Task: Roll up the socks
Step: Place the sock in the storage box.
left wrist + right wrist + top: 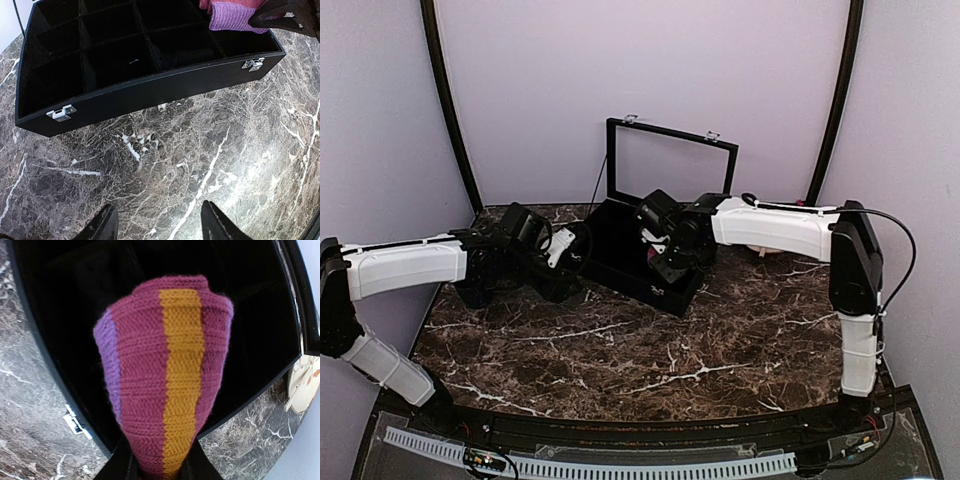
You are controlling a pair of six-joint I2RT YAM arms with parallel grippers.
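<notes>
While the L gripper (pixel 157 224) hangs low over bare table (pixel 165 165), jaws apart w/ nothing between them, the action's all on the other side: R gripper (pixel 156 467) is pinched narrow on the striped sock (pixel 165 375), fingers clamped on its lower end. Sock's a fat bundle, maroon, orange & purple bands, wider at the far end, hanging over the open box (pixel 250 400), and as far as I can tell not down on the box floor. From the L wrist cam the same sock (pixel 232 15) shows near the box's (pixel 150 92) far right corner, above the dividers, w/ a dark finger of the R gripper beside it. Which cell it's over, can't tell, interior's all black. Top view: R gripper (pixel 662 262) over the right part of the box (pixel 650 290), lid (pixel 670 135) stood up behind, L gripper (pixel 560 250) just off the box's left side

Progress, my read: bundle looks rolled up already, so the rolling's prob done for this one, & what's left is lowering it into a cell & letting go. Black sock isn't visible anywhere. It could be tucked inside the roll or lost in the dark of the box, can't say. If it's loose somewhere, that's half the job left
</notes>
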